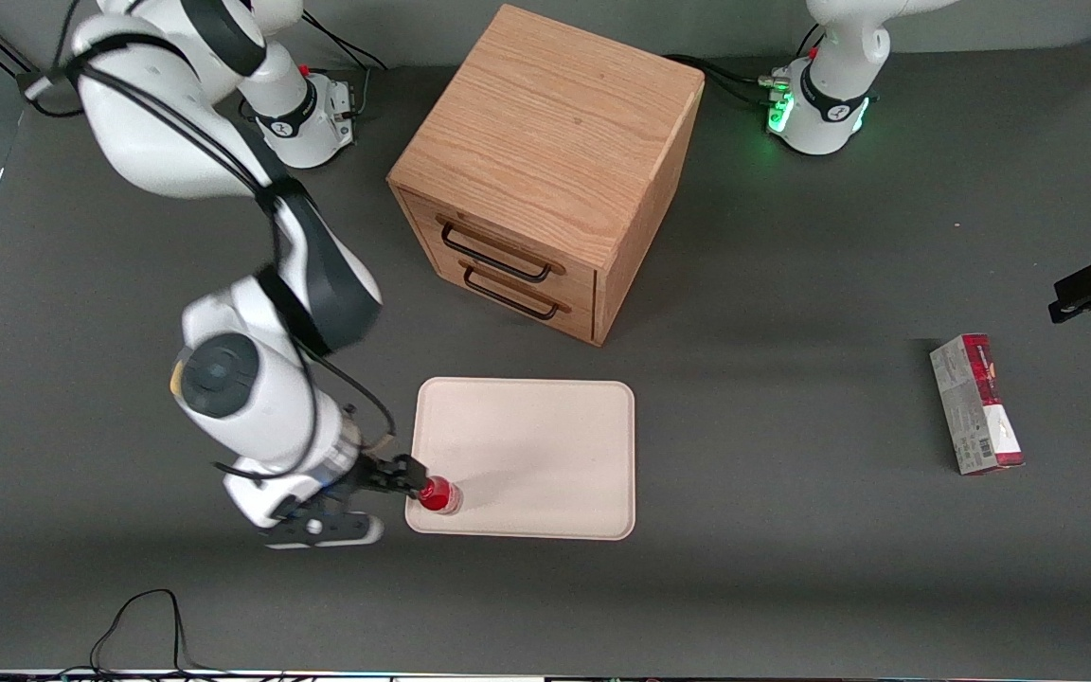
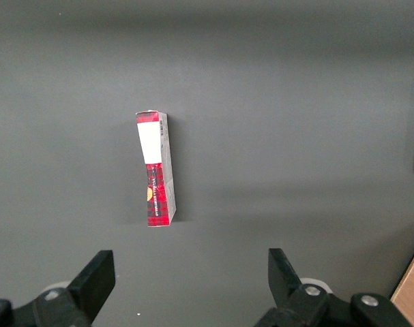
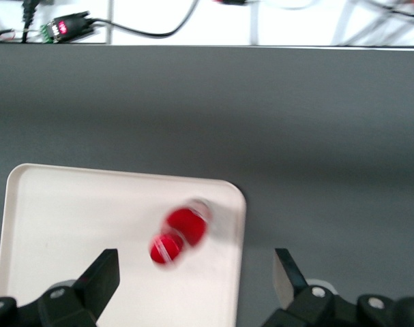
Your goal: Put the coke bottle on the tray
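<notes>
**Coke bottle sits on the tray corner, gripper open well above it**

Coke bottle (image 1: 438, 495) stands on the tray (image 1: 527, 455), in the corner nearest the front camera at the working arm's end. In the front view, that is about 8 o'clock from the tray's middle. It is just inside the low rim and well apart from the tray's other corners. Its red cap points up, and it looks upright, though the right wrist view blurs it (image 3: 179, 235).

The right arm's gripper (image 1: 410, 476) is at roughly 10 o'clock from the bottle in the front view, well above it and over the tray's edge. In the right wrist view the gripper (image 3: 195, 276) has its two fingers (image 3: 104, 276) spread wide, and the bottle shows between them with a clear gap on each side. Neither finger touches it. The cream-white tray (image 3: 70, 218) lies flat on the dark grey table (image 1: 792, 568), with the rest of its surface bare.

At about 3 o'clock from the tray, far toward the parked arm's end of the table, a red-and-grey carton (image 1: 976, 404) lies on its side. The left wrist view shows it alone on the table (image 2: 156, 169).

Farther from the front camera, at 12 o'clock from the tray and near it without touching, stands a wooden drawer cabinet (image 1: 545, 170). It is turned at an angle. Both of its drawers are closed, and each has a dark handle (image 1: 498, 254).
</notes>
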